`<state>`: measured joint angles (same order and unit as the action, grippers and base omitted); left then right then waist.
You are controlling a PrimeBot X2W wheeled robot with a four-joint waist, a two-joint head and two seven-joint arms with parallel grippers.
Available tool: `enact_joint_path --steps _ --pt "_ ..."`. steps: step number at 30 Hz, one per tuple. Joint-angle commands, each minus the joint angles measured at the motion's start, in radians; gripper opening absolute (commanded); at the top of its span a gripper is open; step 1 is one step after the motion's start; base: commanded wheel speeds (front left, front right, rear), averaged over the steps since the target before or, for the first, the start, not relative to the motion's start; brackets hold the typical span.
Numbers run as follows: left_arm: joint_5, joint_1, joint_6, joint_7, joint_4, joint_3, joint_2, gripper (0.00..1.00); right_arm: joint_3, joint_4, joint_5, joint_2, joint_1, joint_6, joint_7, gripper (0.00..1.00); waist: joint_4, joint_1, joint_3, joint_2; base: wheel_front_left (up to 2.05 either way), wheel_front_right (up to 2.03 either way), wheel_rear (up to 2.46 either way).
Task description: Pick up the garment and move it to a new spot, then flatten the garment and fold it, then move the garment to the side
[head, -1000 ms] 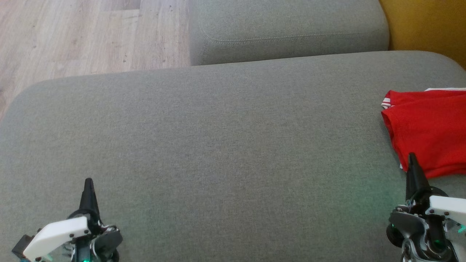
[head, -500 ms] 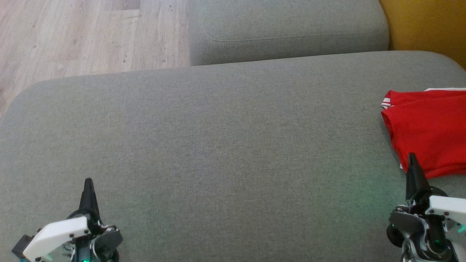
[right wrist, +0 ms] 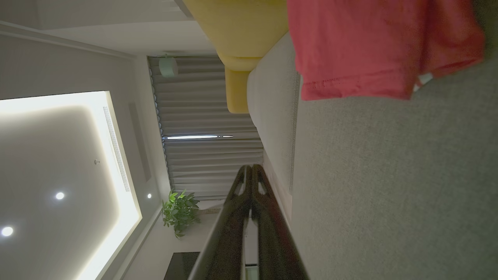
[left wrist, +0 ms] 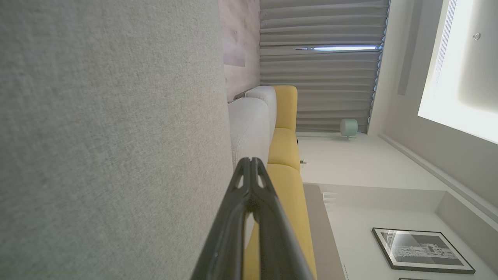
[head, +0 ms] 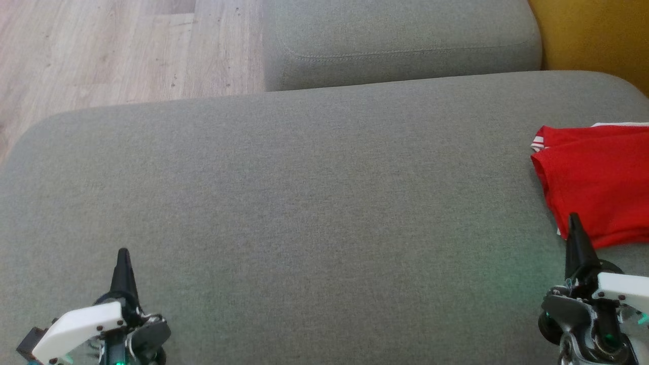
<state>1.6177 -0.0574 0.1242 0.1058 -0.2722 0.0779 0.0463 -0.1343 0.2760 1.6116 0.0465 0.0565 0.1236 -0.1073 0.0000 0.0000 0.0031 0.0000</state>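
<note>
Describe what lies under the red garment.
The red garment rests on the grey seat cushion. Its folded layers cover that patch, so anything tucked beneath is hidden.

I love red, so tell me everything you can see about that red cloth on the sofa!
The red garment looks like soft knit cloth, folded in layers. One corner shows red-and-white striped trim, and a stitched hem runs along one edge. It lies flat on the right side of the grey sofa cushion, partly cut off by the picture edge. Only the cushion seems to touch it; the shut right gripper sits close by, holding nothing.
</note>
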Motion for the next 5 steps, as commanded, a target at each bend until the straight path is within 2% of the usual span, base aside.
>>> enact_joint_path --steps 1,5 --pt "-0.010 -0.051 0.007 0.008 0.027 0.036 0.004 0.00 0.020 -0.031 -0.004 0.004 0.051 0.007 -0.007 0.00 0.000 0.0000 0.000 0.0000 0.00 0.00 0.00" --pt "-0.010 -0.051 0.007 0.008 0.027 0.036 0.004 0.00 0.020 -0.031 -0.004 0.004 0.051 0.007 -0.007 0.00 0.000 0.0000 0.000 0.0000 0.00 0.00 0.00"
